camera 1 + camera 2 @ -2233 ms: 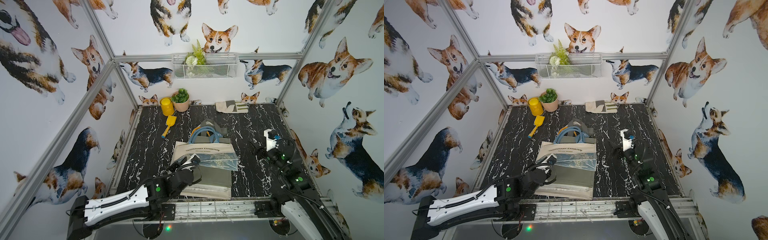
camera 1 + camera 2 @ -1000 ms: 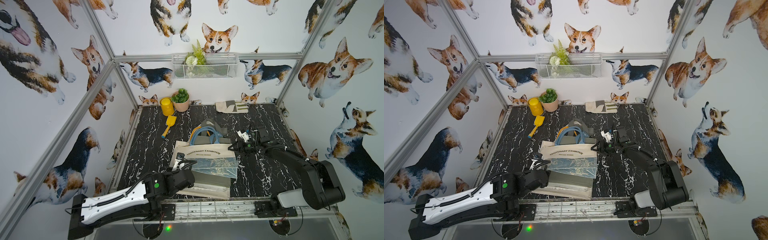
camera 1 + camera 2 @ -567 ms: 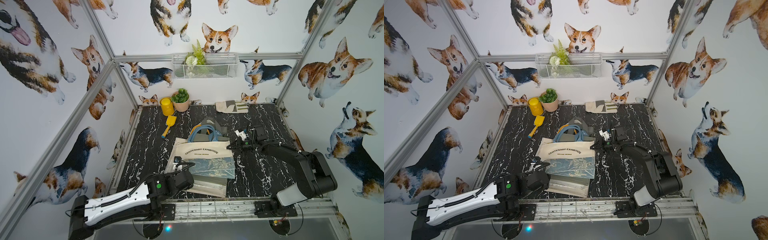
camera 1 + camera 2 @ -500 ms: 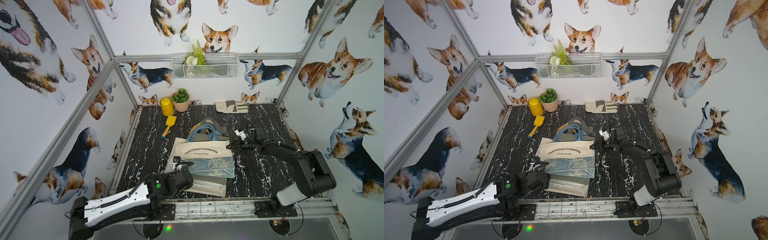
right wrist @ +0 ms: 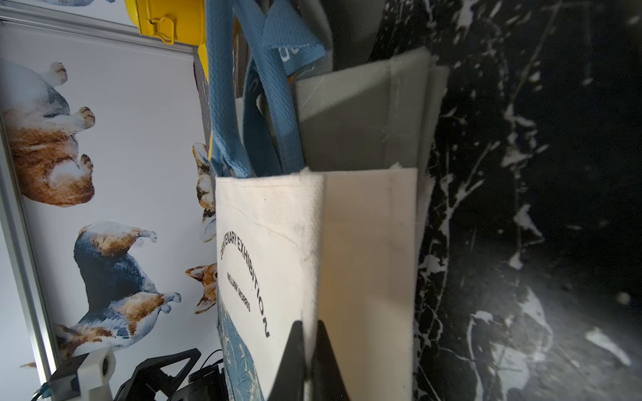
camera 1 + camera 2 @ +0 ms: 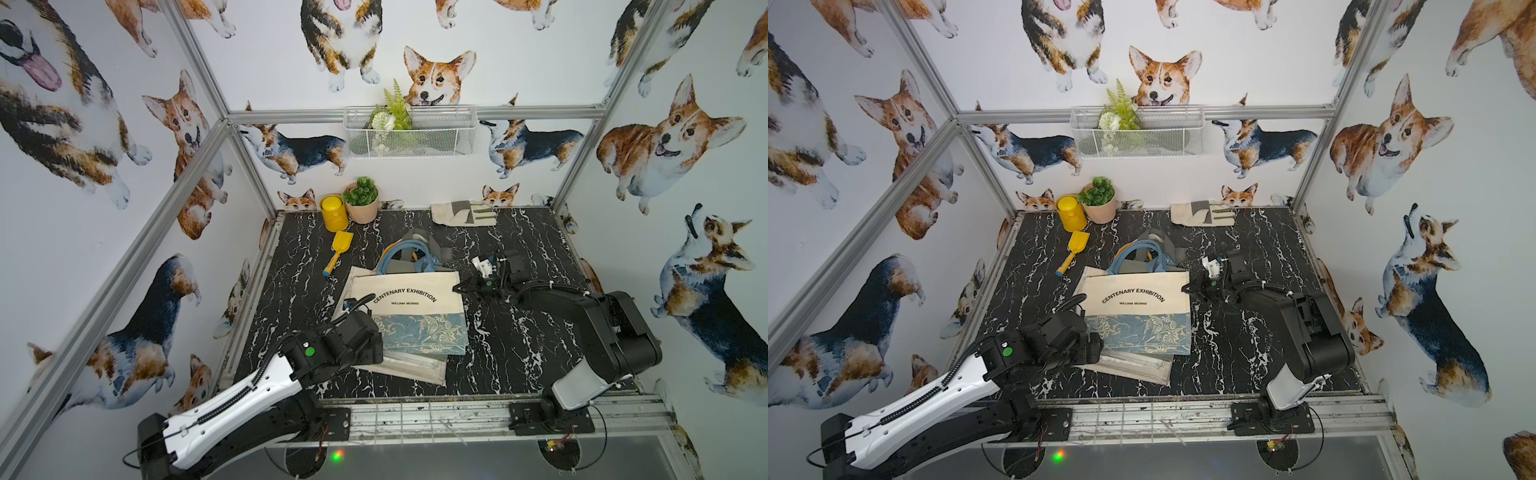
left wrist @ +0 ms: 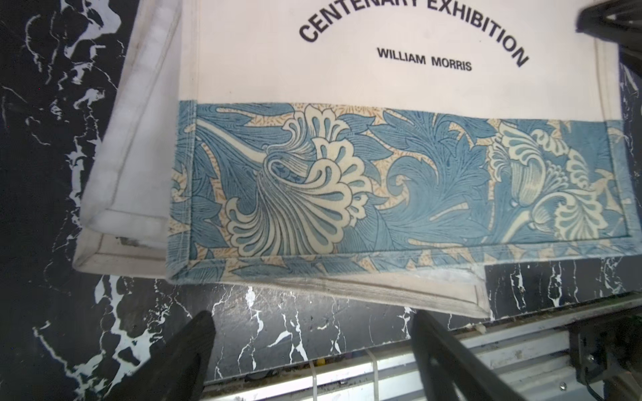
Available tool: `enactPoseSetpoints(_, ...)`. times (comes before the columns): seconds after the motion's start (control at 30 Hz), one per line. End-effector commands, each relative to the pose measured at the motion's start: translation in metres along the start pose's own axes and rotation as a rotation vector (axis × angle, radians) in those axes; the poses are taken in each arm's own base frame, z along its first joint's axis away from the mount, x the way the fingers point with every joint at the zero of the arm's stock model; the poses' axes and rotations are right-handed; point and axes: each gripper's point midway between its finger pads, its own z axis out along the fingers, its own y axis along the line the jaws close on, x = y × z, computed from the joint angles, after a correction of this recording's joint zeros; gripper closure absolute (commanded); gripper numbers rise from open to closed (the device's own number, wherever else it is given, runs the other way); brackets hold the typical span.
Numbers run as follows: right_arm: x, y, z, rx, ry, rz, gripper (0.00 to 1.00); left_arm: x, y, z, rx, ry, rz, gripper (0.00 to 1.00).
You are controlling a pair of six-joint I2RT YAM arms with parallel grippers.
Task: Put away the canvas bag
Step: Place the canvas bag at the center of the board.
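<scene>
Now clamps right pincer (image 5: 309,328) onto canvas bag (image 6: 409,307) side fold; spreads left pincer (image 7: 311,316) wide off bottom edge; permits lifting.

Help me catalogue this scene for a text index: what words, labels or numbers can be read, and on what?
"CENTENARY EXHIBITION": arched, on the cream front of the canvas bag.
"WILLIAM MORRIS": smaller, just beneath it.
White print on the blue handle: too blurred to read.

On the table (image 6: 519,345) the canvas bag (image 6: 409,299) lies atop folded cloth (image 6: 415,369), scoop (image 6: 340,249) to its left, glove (image 6: 461,212) behind it
</scene>
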Motion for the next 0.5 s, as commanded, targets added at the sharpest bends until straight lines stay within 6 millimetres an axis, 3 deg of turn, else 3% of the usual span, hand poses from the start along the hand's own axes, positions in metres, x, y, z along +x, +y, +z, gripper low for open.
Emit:
enactPoseSetpoints(0.0,-0.012,-0.002,0.004,0.006,-0.043,-0.005,1.00,0.004,0.020,-0.010,-0.080,0.009,-0.022,0.09)
enactPoseSetpoints(0.17,-0.011,-0.011,0.007,0.034,-0.030,0.000,0.99,-0.019,0.030,-0.006,-0.076,-0.041,-0.088,0.09)
enactPoseSetpoints(0.37,-0.010,-0.017,0.006,0.086,-0.020,-0.034,0.99,-0.048,0.048,0.021,-0.019,0.002,-0.204,0.08)
enactPoseSetpoints(0.47,-0.011,-0.017,0.006,0.091,-0.014,-0.041,0.99,-0.065,0.048,0.036,0.025,0.002,-0.210,0.07)
